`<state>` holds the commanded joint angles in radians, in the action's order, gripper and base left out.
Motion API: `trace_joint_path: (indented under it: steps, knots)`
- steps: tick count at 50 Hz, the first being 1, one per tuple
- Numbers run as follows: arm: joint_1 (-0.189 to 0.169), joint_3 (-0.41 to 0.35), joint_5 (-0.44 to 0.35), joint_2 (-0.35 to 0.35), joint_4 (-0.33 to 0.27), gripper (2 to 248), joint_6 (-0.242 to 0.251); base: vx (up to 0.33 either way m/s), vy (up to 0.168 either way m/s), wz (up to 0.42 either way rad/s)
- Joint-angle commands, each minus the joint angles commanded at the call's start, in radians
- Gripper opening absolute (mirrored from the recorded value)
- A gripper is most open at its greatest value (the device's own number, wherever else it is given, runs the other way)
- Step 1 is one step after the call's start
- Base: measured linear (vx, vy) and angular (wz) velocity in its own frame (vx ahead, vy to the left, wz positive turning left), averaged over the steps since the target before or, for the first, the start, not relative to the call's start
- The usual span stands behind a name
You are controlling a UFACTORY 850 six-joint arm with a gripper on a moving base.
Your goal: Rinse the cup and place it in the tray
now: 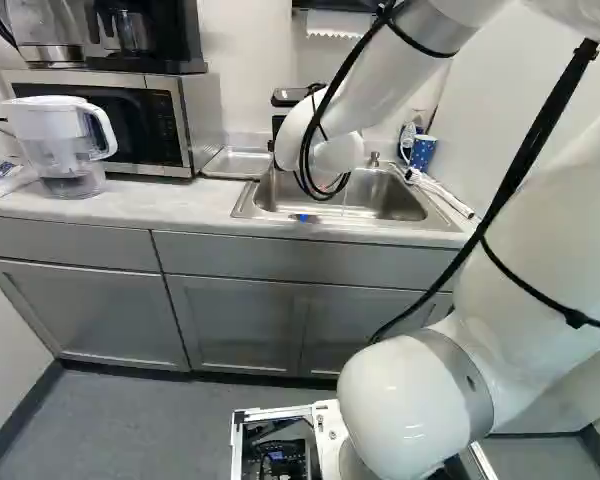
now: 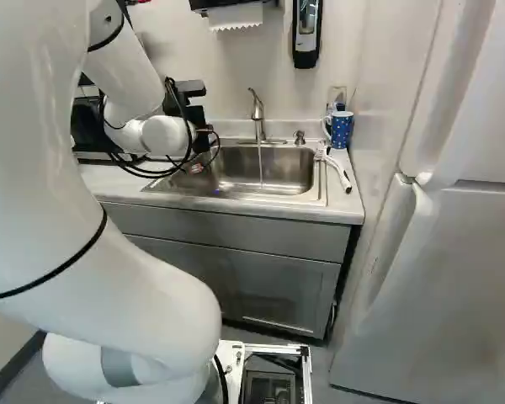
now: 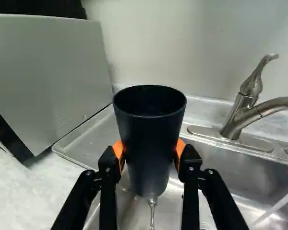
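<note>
The cup (image 3: 150, 143) is grasped upright by the hand (image 2: 199, 116); water (image 3: 152, 213) is shed beneath, over the sink (image 3: 240, 165).

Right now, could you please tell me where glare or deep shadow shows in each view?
Left base view: bright highlights on the white arm's rounded lower joint; right base view: glossy streaks on the arm, lighter reflections inside the steel sink; wrist view: the dark cup's inside is too black to make out, while glints show on the faucet.
</note>
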<state>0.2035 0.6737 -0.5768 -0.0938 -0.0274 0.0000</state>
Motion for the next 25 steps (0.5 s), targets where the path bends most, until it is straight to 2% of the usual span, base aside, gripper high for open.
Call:
trace_joint_path:
  steps: [11, 25]
  knots:
    - [0.001, 0.006, 0.0, -0.012, 0.0, 122, -0.006, 0.0, 0.0, 0.0]
    - [0.001, 0.006, 0.0, -0.012, 0.0, 122, -0.128, 0.0, 0.0, 0.0]
